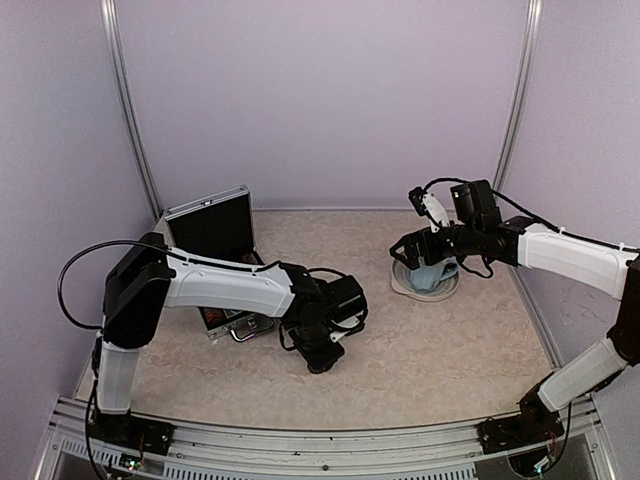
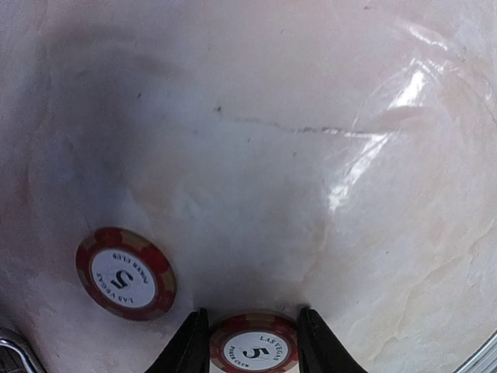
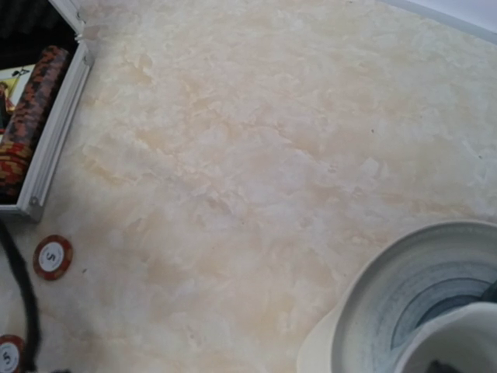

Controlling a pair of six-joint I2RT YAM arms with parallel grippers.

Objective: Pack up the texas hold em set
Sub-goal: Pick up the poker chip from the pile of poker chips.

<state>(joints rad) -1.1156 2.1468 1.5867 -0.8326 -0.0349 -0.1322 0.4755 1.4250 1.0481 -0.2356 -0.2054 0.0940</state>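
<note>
Top view: left gripper [image 1: 322, 358] low, right of the open briefcase [image 1: 213, 222]. Left wrist: poker chip [image 2: 254, 347] flat between the jaws (clamped or merely astride, cannot tell); second chip [image 2: 126, 273] lies left. Right wrist: both chips far off beside the case — left arm nearer.

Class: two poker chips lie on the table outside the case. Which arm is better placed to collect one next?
Left. The left gripper has its fingers either side of one chip, near the open case; the right gripper hangs far off over the cup.
</note>
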